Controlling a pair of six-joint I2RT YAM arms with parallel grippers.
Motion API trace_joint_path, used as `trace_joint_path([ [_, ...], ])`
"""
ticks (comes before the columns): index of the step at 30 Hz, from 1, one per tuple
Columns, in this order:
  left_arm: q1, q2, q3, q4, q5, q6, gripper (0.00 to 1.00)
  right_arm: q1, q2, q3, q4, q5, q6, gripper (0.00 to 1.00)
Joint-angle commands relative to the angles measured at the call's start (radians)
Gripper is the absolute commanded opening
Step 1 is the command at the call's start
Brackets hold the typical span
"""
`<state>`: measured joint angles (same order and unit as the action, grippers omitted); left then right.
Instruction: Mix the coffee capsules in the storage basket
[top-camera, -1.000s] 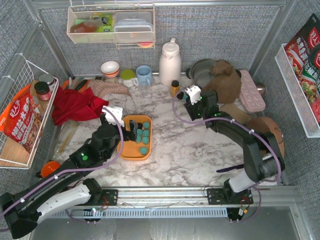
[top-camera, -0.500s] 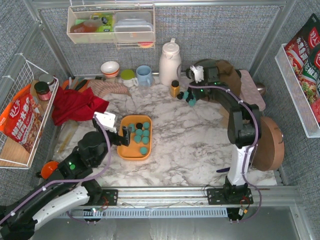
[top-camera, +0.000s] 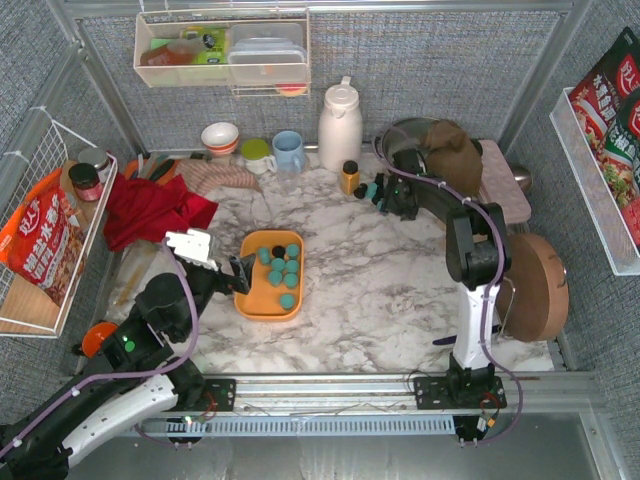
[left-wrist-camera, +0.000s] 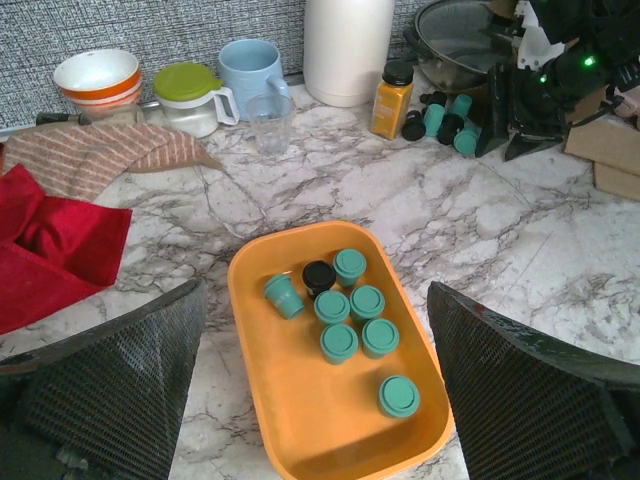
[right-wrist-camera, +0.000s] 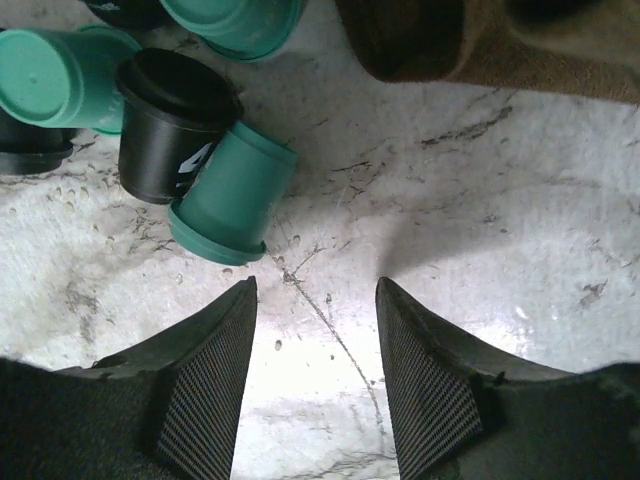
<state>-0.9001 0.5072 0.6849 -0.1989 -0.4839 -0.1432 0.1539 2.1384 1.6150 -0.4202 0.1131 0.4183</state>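
Coffee capsules (left-wrist-camera: 345, 315), seven teal and one black, sit in the storage basket (left-wrist-camera: 300, 420) straight ahead of the wide-open left hand (left-wrist-camera: 315, 300). Other loose capsules (right-wrist-camera: 225, 195) lie on the table (right-wrist-camera: 520, 220) just beyond the right hand (right-wrist-camera: 315, 290), which is open and empty.

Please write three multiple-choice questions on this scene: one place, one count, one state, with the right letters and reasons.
1. Where do the coffee capsules outside the storage basket lie? A) on the red cloth B) beside the amber bottle C) in the blue mug
2. How many black capsules are in the basket? A) one B) three C) five
3. The left end effector is: A) shut on a capsule B) shut on the rim C) open, empty
1 B: they cluster by the bottle. 2 A: one black among teal. 3 C: its fingers stand wide apart.
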Motion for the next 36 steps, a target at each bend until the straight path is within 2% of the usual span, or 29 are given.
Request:
trace_joint_path([
  [1, 0.001, 0.001, 0.005, 0.015, 0.002, -0.017, 0.99, 0.004, -0.037, -0.044, 0.108, 0.046, 0.167, 0.56],
  [7, 0.000, -0.006, 0.004, 0.018, 0.004, -0.021, 0.99, 0.032, -0.117, -0.104, 0.179, 0.108, 0.228, 0.56],
  [14, 0.001, 0.002, 0.007, 0.010, 0.014, -0.022, 0.99, 0.033, 0.013, 0.057, 0.082, 0.129, 0.260, 0.57],
  [22, 0.001, -0.002, 0.004, 0.013, 0.020, -0.022, 0.99, 0.035, 0.092, 0.143, 0.020, 0.188, 0.308, 0.55],
  [28, 0.002, 0.000, 0.004, 0.011, 0.022, -0.020, 0.99, 0.036, 0.093, 0.129, 0.018, 0.199, 0.314, 0.47],
  [36, 0.002, 0.001, 0.003, 0.012, 0.016, -0.021, 0.99, 0.036, 0.100, 0.113, 0.001, 0.181, 0.349, 0.47],
])
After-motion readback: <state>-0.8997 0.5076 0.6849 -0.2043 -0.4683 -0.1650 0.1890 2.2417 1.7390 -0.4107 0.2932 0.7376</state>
